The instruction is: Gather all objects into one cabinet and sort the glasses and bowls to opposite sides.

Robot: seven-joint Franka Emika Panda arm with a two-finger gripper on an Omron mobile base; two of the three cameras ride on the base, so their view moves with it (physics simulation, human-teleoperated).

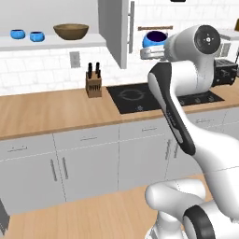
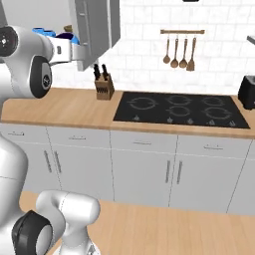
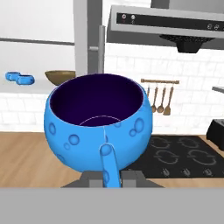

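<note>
The blue vessel [image 3: 99,124] sits upright in the hand view, its dark-blue mouth facing up and its handle pointing back toward the camera; it is squat and round, wider than tall. The gripper [image 3: 109,177] has its jaws clenched on that handle, holding the vessel in the air. In the left base view the same vessel [image 1: 154,38] hangs high above the black cooktop [image 1: 140,98], just right of the open cabinet door [image 1: 116,28]. In the right base view, part of it [image 2: 69,36] peeks out behind the arm, at the left edge of the door [image 2: 97,27].

Two more small blue vessels [image 1: 17,33] [image 1: 37,36] stand side by side, close but apart, on the white cabinet board [image 1: 56,42], with the brown wooden bowl [image 1: 71,31] to their right, all mouths up. The hand view shows the pair [image 3: 19,78] and the bowl [image 3: 59,76] far off to the left.

Below runs the wooden surface [image 1: 46,109] over pale grey cupboard fronts [image 1: 84,163]. A knife block [image 1: 94,84] stands on it just left of the cooktop. The wall is white tile [image 2: 144,55]; wooden utensils [image 2: 179,50] hang from a rail above the hob, beneath the extractor hood [image 3: 170,28]. A dark appliance [image 2: 247,92] sits at the far right. The floor [image 2: 164,231] is wood.
</note>
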